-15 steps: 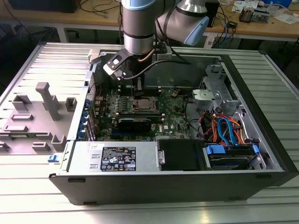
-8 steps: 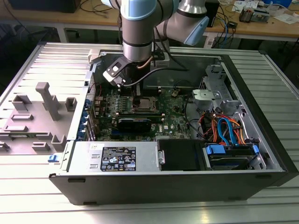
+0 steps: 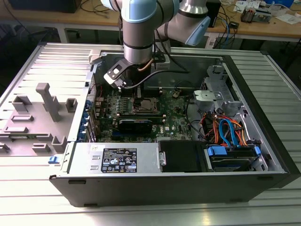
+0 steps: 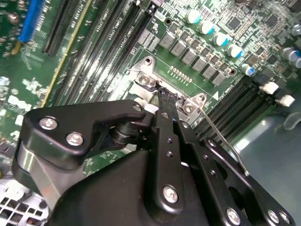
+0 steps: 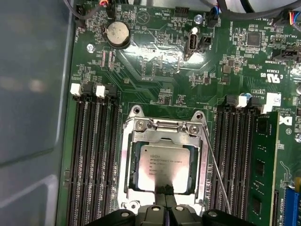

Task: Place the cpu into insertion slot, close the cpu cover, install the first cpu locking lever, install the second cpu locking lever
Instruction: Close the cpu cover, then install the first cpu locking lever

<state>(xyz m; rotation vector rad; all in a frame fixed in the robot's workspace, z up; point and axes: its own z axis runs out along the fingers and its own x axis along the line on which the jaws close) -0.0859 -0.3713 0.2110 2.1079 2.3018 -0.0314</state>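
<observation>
A ribbed metal tabletop [image 3: 33, 197] carries an open computer case [image 3: 178, 188], with a grey plastic fixture [image 3: 44, 110] lying on the exterior view's left of it. Cluttered wooden desks [image 3: 263, 29] run along the background. The arm [image 3: 138, 37] reaches down into the case over the green motherboard [image 5: 155, 70].

In the first wrist view the cpu [image 5: 164, 161] lies flat in the insertion slot [image 5: 121, 179], its silver top facing up. The cpu cover [image 5: 128, 165] is down over it, framing the chip through its square cut-out. The socket sits between banks of long black memory slots [image 5: 94, 155], and a round coin battery [image 5: 116, 34] is well apart from it on the board.

The end effector [image 5: 164, 189] has its fingers pressed together, their tips at the edge of the cover just beside the chip; the second wrist view shows the same closed tips [image 4: 164, 100] meeting the socket's metal rim. A thin wire locking lever [image 5: 217, 174] stands out at an angle beside the socket, between it and the neighbouring memory slots.
</observation>
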